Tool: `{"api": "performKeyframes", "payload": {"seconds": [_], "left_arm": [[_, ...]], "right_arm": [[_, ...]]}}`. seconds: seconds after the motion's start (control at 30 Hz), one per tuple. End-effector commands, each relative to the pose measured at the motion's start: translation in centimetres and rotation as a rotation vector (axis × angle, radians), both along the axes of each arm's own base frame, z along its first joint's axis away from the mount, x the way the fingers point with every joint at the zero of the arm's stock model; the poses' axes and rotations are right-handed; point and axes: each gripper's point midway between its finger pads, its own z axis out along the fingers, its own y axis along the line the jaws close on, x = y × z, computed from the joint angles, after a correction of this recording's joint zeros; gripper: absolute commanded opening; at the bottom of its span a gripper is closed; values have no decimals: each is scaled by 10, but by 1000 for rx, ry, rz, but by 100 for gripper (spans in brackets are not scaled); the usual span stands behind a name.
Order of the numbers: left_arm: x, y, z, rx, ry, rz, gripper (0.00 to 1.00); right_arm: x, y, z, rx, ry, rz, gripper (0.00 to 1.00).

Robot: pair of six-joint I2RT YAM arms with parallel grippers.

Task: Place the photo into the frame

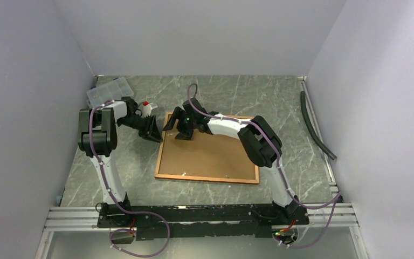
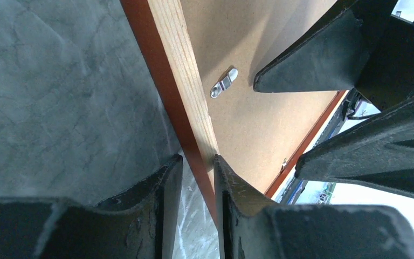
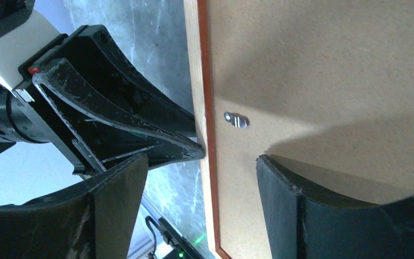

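Note:
The frame (image 1: 209, 177) lies back-up on the table, its red-orange rim around a plain brown backing board (image 1: 210, 154). The photo is hidden. My left gripper (image 1: 156, 134) is at the frame's left edge near the far corner. In the left wrist view its fingers (image 2: 198, 162) pinch the rim (image 2: 180, 65) from either side. My right gripper (image 1: 179, 130) hangs over the same corner, open. One fingertip (image 3: 272, 172) is above the board, the other (image 3: 135, 172) is outside the rim (image 3: 194, 65). A metal tab (image 3: 236, 120) sits on the board between them.
A clear plastic compartment box (image 1: 109, 90) stands at the back left. A dark hose (image 1: 315, 127) runs along the right wall. Grey walls close in three sides, and a metal rail (image 1: 75, 218) carrying the arm bases runs along the near edge.

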Motion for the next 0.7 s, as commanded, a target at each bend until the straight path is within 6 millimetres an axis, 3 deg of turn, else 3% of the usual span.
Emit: {"api": "performKeyframes", "payload": {"seconds": [0.0,0.3,0.67], "left_arm": [[-3,-1,-12,8,19,-3,33],[-3,-1,-8,6,11,-1,32],[-5,-1,-8,4,11,-5,31]], "right_arm": [[12,20,16,82,-18,-15,74],[16,22,3,84,9,-23,69],[29,24,10,104,-26,-29,65]]}}
